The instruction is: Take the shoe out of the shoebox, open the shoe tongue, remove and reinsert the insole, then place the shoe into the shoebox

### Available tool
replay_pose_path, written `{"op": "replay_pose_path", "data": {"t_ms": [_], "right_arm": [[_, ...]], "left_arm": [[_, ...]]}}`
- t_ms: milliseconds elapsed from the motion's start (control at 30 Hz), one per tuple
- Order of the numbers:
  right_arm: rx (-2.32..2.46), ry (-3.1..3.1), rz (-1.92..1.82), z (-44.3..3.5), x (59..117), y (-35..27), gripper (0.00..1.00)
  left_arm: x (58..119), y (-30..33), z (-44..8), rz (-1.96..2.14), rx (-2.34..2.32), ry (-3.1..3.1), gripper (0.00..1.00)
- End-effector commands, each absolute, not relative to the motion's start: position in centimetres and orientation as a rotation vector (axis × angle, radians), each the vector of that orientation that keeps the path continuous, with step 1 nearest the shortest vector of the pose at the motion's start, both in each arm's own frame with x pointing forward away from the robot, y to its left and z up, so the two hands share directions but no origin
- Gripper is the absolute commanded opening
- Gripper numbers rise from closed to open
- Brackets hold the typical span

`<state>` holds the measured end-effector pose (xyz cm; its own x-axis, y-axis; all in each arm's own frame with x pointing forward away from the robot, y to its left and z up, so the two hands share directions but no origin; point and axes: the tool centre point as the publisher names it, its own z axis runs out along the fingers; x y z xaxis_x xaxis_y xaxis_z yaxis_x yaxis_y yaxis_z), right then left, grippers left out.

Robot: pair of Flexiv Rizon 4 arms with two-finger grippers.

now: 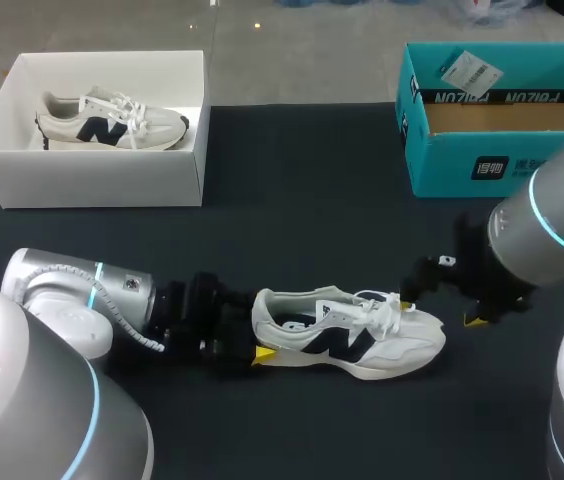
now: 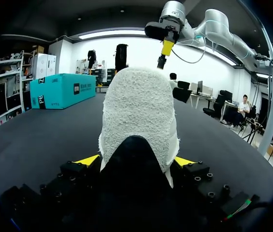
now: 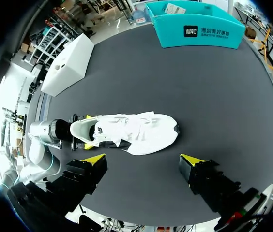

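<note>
Shoe: lies on its sole near the front edge of the table, about midway along it, with the heel toward the left edge, the toe toward the right, and the laces bunched over the tongue.
Left claw: clamped on the heel, one yellow tip against each side, with the arm lying low along the front edge.
Right claw: fingers wide apart and holding nothing, hanging above the shoe's toe end and clear of it.
Step in hand: probably opening the tongue, since the shoe is out of its box and no insole shows outside it.
Approach: bring the right claw down over the top of the lacing, nearer the collar than the toe, and narrow the fingers so one slips under the tongue's upper edge.
Pull: lift the tongue forward toward the toe and slightly up, while the left claw's heel grip braces the shoe against the pull.
Risk: pinching only a lace loop would tighten the lacing rather than free the tongue, and too steep a pull could tip the shoe onto its side.
White shoebox: at the far left corner, holding a second shoe.
Teal box: at the far right corner, open, with no shoe visible inside.
</note>
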<state>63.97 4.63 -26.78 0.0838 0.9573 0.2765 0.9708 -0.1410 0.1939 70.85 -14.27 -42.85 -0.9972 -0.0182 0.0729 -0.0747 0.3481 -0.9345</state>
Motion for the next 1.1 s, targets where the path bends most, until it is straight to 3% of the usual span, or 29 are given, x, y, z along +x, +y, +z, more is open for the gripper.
{"op": "replay_pose_path", "data": {"t_ms": [33, 200, 600, 1100], "right_arm": [[-2.293, -2.037, -0.51, -27.1, 64.4, 5.1, 1.0], [-2.293, -2.037, -0.51, -27.1, 64.4, 5.1, 1.0], [-2.203, -2.325, -0.262, -29.4, 66.5, 13.6, 1.0], [-2.444, -2.213, -0.138, -31.3, 66.9, 18.0, 1.0]], "left_arm": [[70.7, -14.1, -43.0, 1.762, 0.089, -2.54, 0.0], [70.7, -14.1, -43.0, 1.762, 0.089, -2.54, 0.0], [70.7, -14.1, -43.0, 1.762, 0.089, -2.54, 0.0], [70.7, -14.1, -43.0, 1.762, 0.089, -2.54, 0.0]]}}
